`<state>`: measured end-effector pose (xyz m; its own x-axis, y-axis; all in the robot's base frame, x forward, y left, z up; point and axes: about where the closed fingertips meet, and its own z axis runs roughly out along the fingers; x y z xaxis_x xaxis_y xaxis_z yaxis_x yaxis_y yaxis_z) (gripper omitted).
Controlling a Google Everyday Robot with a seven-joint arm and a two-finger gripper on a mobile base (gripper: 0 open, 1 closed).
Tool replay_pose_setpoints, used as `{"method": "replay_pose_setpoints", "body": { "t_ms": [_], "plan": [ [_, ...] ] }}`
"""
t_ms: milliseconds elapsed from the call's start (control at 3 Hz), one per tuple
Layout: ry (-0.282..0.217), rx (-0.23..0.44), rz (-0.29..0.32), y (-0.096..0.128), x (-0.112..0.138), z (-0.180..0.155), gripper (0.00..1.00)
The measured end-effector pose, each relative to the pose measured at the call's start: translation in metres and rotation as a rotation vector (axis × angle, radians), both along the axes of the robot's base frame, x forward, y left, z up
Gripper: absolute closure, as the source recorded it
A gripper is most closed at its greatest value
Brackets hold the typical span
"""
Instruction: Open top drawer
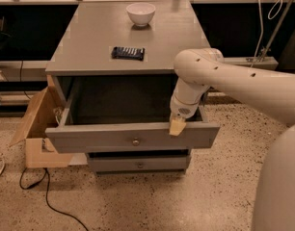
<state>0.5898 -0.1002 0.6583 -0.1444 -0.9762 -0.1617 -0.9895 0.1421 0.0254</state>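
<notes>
Wide matte grey top drawer (pixel 104 137) standing well out.
Tan-tipped gripper (pixel 176 126) at front's top edge, rt of round metal knob (pixel 135 141); grip state can't tell.

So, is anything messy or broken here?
Nothing looks broken or spilled. The top drawer stands pulled out, with the gripper at its front edge, right of the knob. Only the floor looks untidy: a cardboard box sits tilted open beside the cabinet, and a loose cable snakes nearby.

Dim warm overhead light; top drawer (pixel 104 138) interior shadowed (end effector (pixel 177 126) lit, at front rim)
</notes>
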Motion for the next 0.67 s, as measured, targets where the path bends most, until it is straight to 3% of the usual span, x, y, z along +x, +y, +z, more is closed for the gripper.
{"method": "replay_pose_setpoints", "body": {
  "t_ms": [333,667],
  "plan": [
    [0.000,0.000,0.000,0.0000,0.0000,0.0000,0.98],
    [0.000,0.000,0.000,0.0000,0.0000,0.0000,0.77]
  ]
}}
